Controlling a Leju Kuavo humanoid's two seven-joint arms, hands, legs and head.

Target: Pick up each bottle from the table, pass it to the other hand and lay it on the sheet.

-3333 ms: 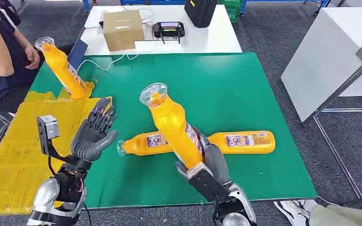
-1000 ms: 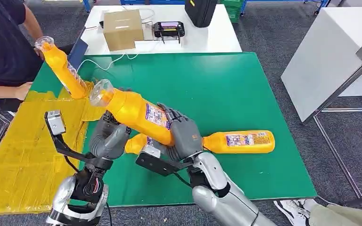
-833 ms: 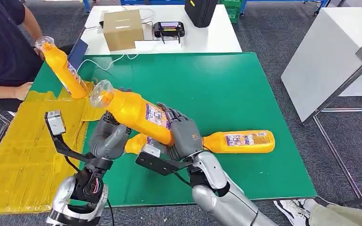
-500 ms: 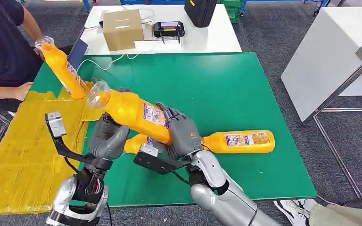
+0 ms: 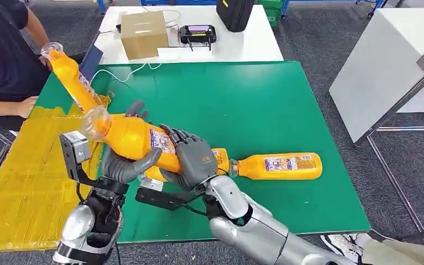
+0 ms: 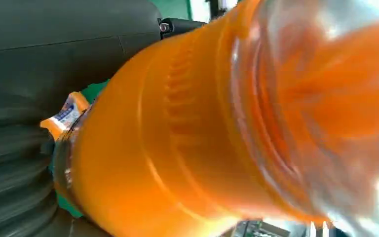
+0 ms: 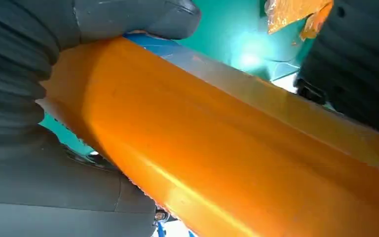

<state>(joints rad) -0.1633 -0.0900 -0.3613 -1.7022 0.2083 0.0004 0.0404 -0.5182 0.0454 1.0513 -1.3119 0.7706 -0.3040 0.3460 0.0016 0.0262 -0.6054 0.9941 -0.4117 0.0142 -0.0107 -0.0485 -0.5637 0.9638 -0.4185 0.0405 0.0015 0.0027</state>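
Both hands are on one orange bottle [image 5: 135,138], held tilted above the green table [image 5: 265,99], its clear-capped end toward the yellow sheet [image 5: 22,176]. The left hand [image 5: 122,160] cups the bottle from below, thumb curled over it, while the right hand [image 5: 190,160] wraps its fingers round the labelled base end — neither has let go. Two more bottles lie on the table: one [image 5: 279,165] to the right, another [image 5: 218,159] partly hidden beneath the hands. A fourth bottle [image 5: 74,80] stands at the sheet's far edge.
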